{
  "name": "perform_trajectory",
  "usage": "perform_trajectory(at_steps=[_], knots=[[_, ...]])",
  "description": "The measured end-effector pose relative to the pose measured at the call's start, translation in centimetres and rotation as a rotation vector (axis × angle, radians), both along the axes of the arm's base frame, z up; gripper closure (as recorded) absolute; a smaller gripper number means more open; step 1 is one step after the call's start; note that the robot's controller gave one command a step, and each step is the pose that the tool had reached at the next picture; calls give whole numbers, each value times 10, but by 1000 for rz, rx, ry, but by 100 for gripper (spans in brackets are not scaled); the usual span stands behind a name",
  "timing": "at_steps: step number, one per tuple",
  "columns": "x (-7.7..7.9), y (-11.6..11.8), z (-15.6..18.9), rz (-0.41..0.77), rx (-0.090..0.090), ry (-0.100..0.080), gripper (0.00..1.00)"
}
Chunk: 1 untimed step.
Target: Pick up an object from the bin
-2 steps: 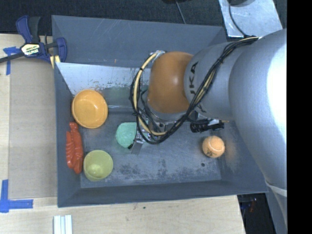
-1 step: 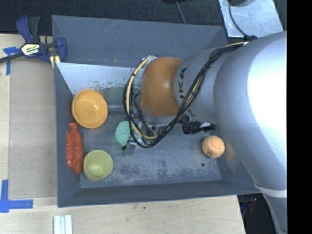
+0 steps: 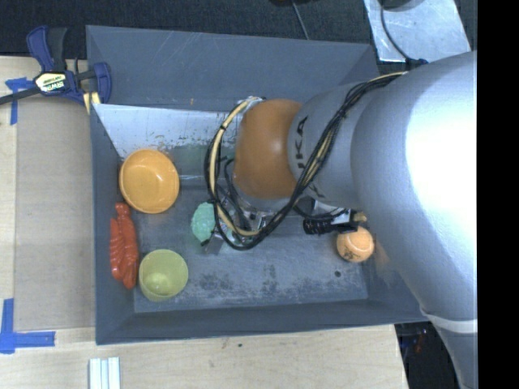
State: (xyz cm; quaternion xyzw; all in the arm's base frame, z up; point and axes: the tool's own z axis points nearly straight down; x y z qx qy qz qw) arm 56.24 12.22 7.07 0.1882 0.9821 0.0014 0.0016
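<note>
The gripper (image 3: 217, 238) is down low near the middle of the bin (image 3: 268, 286), tucked beneath the wrist's orange cover (image 3: 263, 148) and a loop of cables (image 3: 220, 177), and whether it is released or clenched cannot be told from up here. Hard against it, on the view's left, sits a small green piece (image 3: 203, 222), pale and lumpy. It looks to be touching the tool or very nearly so, but whether it is actually in the grip can't be made out, so no grasp can be called.

Further out, an orange bowl (image 3: 149, 181) lies towards the far left corner, well apart from the action. Below it a red toy (image 3: 123, 245) runs along the left wall, with a yellow-green cup (image 3: 164, 274) just beside its lower end. Over on the right, an orange ball (image 3: 354, 245) rests near the wall, close under the big grey arm (image 3: 405, 160).

On progress, the reach into the bin looks done, with the green piece the likeliest target given where the tool sits. Nothing is seen raised off the floor. By this reading the task is around its midpoint, with a firm hold to be shown and the lift clear of the bin yet to come
</note>
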Motion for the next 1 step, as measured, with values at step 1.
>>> perform_trajectory(at_steps=[1], knots=[[0,0,0,-1,0,0,100]])
